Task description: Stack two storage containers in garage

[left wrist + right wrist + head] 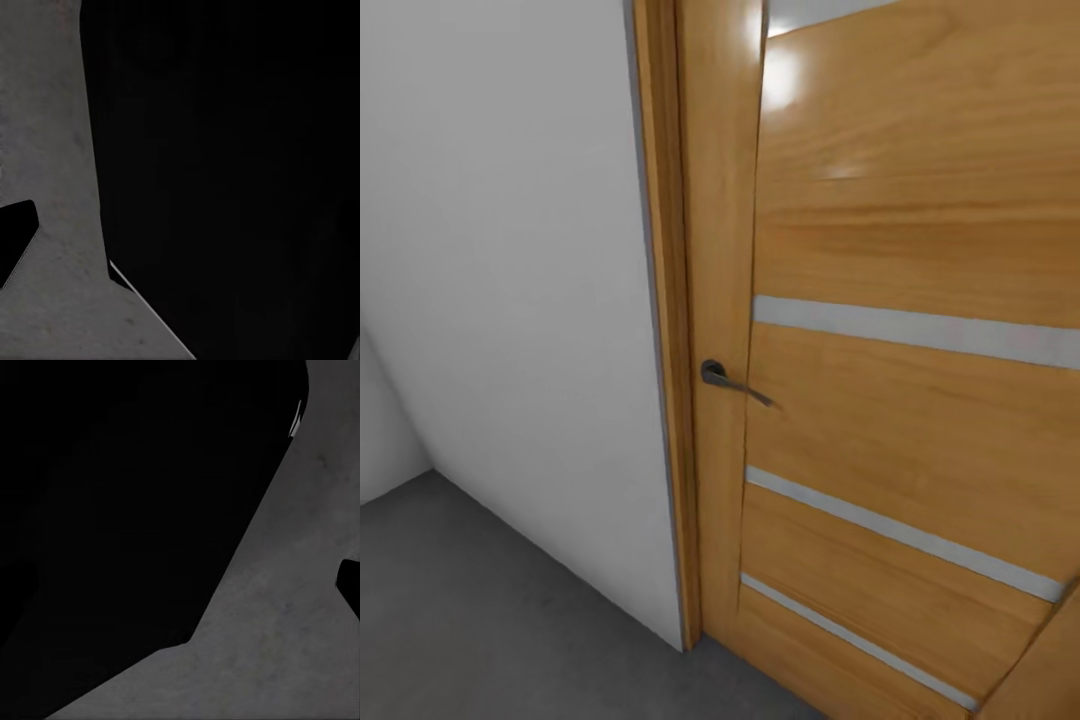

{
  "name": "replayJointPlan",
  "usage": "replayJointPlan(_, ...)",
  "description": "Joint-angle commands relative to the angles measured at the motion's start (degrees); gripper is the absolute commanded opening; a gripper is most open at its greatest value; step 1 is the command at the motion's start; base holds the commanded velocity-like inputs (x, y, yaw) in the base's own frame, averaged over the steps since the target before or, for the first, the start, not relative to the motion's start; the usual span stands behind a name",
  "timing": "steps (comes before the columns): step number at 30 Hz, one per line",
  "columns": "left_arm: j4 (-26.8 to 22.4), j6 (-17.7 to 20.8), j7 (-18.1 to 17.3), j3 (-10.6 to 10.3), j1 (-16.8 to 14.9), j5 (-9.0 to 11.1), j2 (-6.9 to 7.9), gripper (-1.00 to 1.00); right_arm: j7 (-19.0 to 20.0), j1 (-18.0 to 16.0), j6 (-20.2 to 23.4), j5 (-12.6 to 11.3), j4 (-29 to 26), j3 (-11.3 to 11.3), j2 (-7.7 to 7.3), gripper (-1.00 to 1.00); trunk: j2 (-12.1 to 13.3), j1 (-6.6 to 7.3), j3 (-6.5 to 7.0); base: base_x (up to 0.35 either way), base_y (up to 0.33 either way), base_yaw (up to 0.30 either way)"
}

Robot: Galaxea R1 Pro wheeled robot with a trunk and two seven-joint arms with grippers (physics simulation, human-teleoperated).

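Garage corner: an orange-wood door (920, 400) with pale horizontal slits and a dark lever handle (732, 381) stands beside a white wall (510, 250). Rough grey concrete floor (470, 620) lies open before them. Finger state cannot be told: dark shapes fill both wrist views.

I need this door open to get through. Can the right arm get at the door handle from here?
Hard to say, probably not yet. The door handle is in plain sight on the door with nothing in front of it, but the right wrist view looks down at grey floor, so that arm seems to hang low.
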State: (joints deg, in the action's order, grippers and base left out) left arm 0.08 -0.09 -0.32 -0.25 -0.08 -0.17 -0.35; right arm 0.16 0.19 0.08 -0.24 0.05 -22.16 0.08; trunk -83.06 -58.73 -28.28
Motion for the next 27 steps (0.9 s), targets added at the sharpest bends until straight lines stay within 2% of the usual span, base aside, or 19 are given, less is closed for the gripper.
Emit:
replayJointPlan(1, 0.0, 0.0, 0.0, 0.0, 0.0, 0.0, -0.01, 1.0, 0.0, 0.0, 0.0, 0.0, 0.0, -0.2, 0.0, 1.0, 0.0, 0.0, -0.03, 0.0, 0.0, -0.24)
replayJointPlan(8, 0.0, 0.0, 0.0, 0.1, 0.0, 0.1, 0.0, 1.0, 0.0, 0.0, -0.1, 0.0, 0.0, -0.2, 0.0, 1.0, 0.0, 0.0, -0.03, 0.147, 0.0, -0.201)
replayJointPlan(21, 0.0, 0.0, 0.0, 0.2, 0.0, 0.2, 0.05, 1.0, 0.0, 0.0, -0.2, 0.4, 0.0, -0.2, 0.0, 1.0, 0.0, 0.0, 0.01, 0.305, 0.0, -0.034)
replayJointPlan(27, 0.0, 0.0, 0.1, 0.2, 0.0, 0.2, 0.09, 1.0, -0.1, 0.0, -0.2, 0.4, 0.0, -0.2, 0.0, 1.0, 0.0, 0.0, 0.18, 0.07, 0.0, -0.197)
